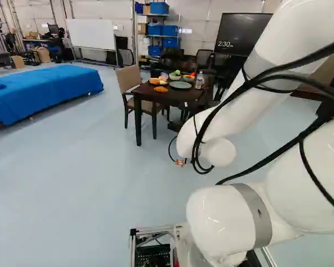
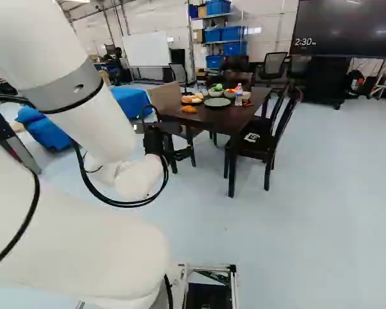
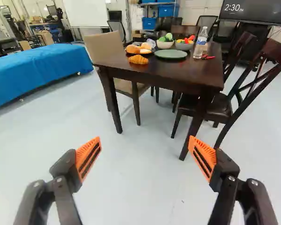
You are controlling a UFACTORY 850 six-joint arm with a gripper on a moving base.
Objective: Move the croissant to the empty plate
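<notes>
Beyond the widely parted jaws [image 2: 157, 140], 2 bowls [image 3: 165, 45] hold green and red food [image 3: 168, 36] near the plate [image 3: 170, 54] and croissant [image 3: 138, 59].

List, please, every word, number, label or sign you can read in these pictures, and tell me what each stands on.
"2:30" on the large dark screen; tiny letters beside it look like "PM".
Bottle on the table: label too small to read.
White patch on the dark chair: nothing legible.

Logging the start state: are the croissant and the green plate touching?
Apart. The wrist view shows dark tabletop between the croissant and the green plate; the right base view agrees.
</notes>
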